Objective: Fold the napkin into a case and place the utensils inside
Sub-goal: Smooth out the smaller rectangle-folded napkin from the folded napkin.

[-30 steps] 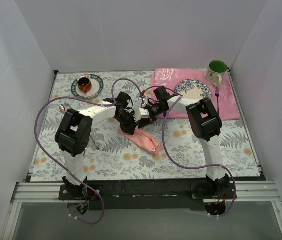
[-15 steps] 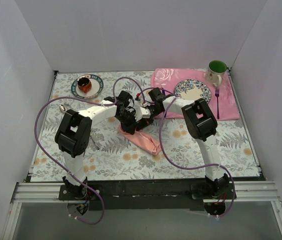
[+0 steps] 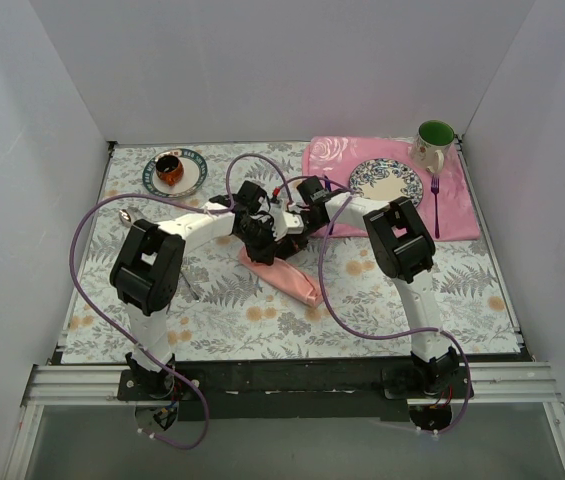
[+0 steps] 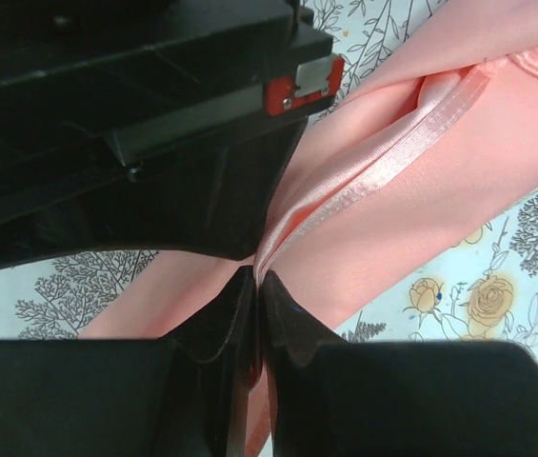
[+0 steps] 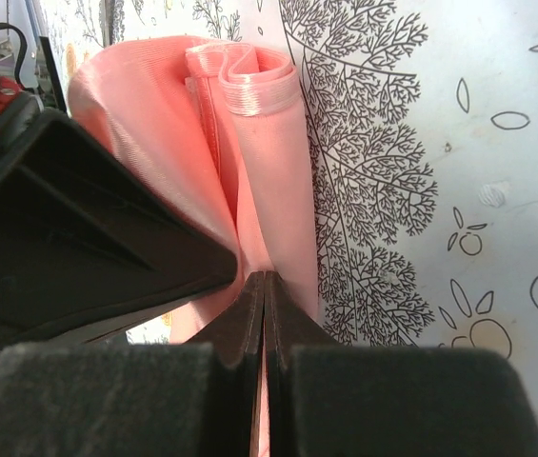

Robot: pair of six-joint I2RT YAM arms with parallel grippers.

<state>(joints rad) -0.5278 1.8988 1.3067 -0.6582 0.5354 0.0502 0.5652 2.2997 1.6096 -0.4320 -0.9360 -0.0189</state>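
Right gripper [image 5: 264, 278] is beside left gripper [image 4: 257, 276], each pinching the napkin [image 3: 292, 277].

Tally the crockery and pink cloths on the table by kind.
Plates: 2
Cups: 2, brown cup and green mug
Pink cloths: 2, napkin and placemat
Total: 6

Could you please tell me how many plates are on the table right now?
2. One plate sits at the far left with a small cup on it; the second plate lies on the pink placemat at the far right. Others may be hidden from view.
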